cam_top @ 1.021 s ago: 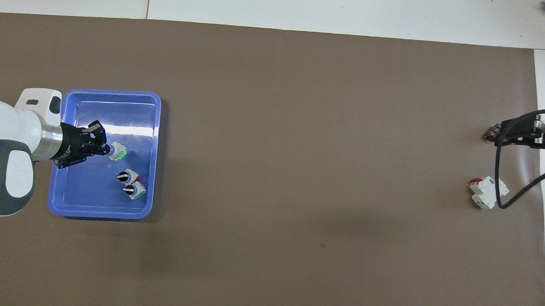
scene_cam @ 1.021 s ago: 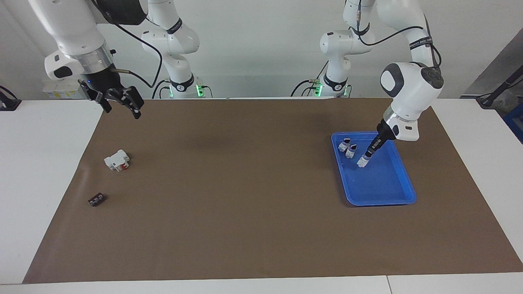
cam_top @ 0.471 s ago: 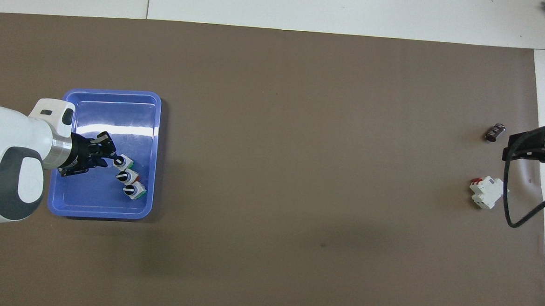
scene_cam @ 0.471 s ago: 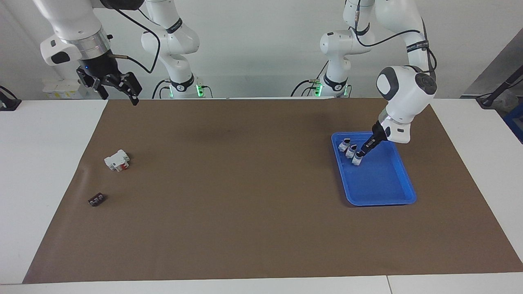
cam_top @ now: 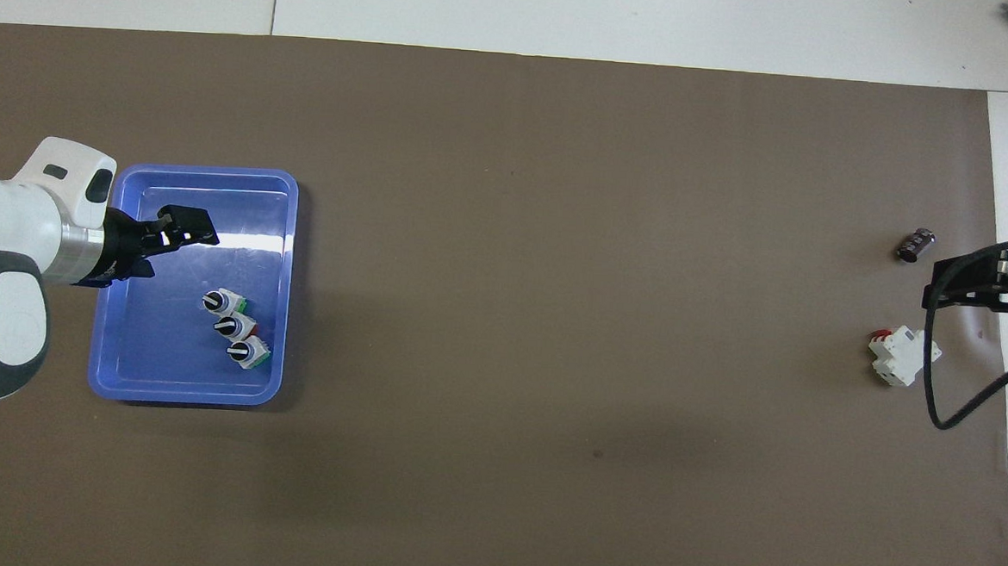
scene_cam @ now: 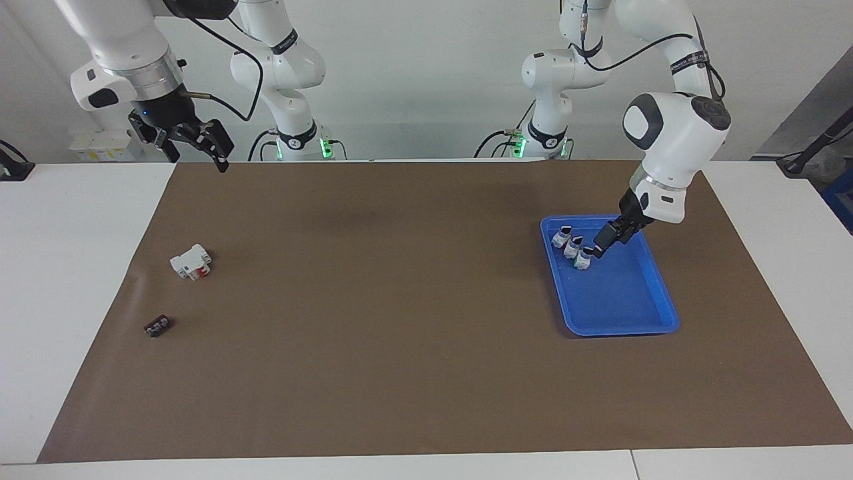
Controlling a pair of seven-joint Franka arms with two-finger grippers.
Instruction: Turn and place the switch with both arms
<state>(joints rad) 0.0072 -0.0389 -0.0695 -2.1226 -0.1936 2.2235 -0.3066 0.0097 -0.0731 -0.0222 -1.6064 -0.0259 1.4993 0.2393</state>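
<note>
Though partly cut off overhead, right end effector (scene_cam: 200, 148) open, empty; left end effector (scene_cam: 608, 238) likewise, above switch (cam_top: 224, 302).

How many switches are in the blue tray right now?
3. All stand in a short row in the tray, on its side toward the table's middle: one nearest the robots, one in the middle, one farthest, just off the left pincer. None looks hidden.

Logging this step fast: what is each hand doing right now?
Left hand: open, holding nothing, over the blue tray by the switch.
Right hand: open, empty, waiting.
</note>
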